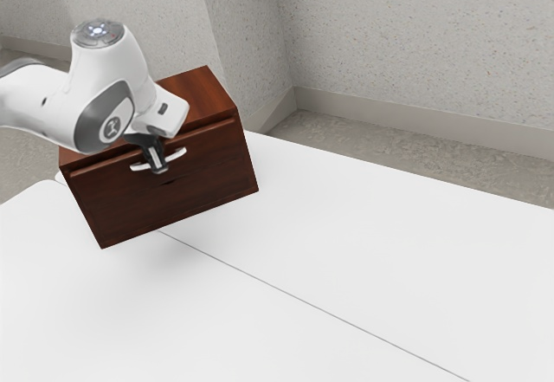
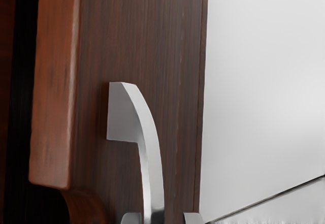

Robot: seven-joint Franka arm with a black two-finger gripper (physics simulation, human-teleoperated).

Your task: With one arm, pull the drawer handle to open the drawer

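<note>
The pale drawer handle point(image 2: 136, 132) is closest to my wrist camera, a curved bar that runs straight in between the jaws. My gripper point(image 1: 157, 164) sits over it with the jaws part open, straddling the bar. One fingertip point(image 2: 133, 218) lies right beside the handle. The other stands off, with a strip of dark wood showing in the gap, so I am not clamped on it. Just beyond the jaws is the drawer front point(image 2: 172, 56) of the brown wooden cabinet point(image 1: 195, 183), which stands on the white table point(image 1: 363, 261). The fingertips are cut off at the wrist view's edge, and my arm point(image 1: 104, 96) covers the cabinet's upper corner. I cannot make out whether the drawer is out at all.
</note>
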